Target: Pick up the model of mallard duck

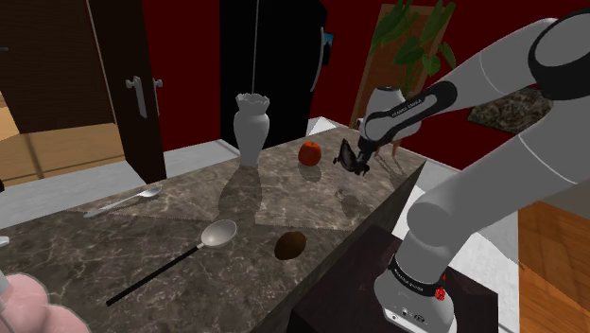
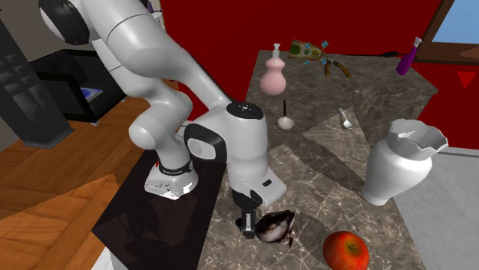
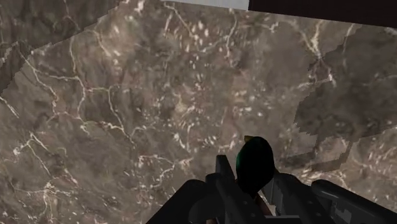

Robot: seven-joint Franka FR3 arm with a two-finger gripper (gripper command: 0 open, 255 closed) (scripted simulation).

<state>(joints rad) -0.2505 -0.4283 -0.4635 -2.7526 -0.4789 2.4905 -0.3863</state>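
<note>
Duck model (image 2: 276,225) is clamped in your gripper (image 2: 250,223), the black fingers closed on its body. In the wrist view its dark green head pokes out between them. You've got it hanging clear of the marble worktop (image 1: 180,203), close to the edge by the stand, and its shadow lies on the stone below. The red apple (image 2: 345,251) sits near it and the white vase (image 2: 399,161) stands further along. A long-handled spoon (image 1: 219,234) lies well apart.
</note>
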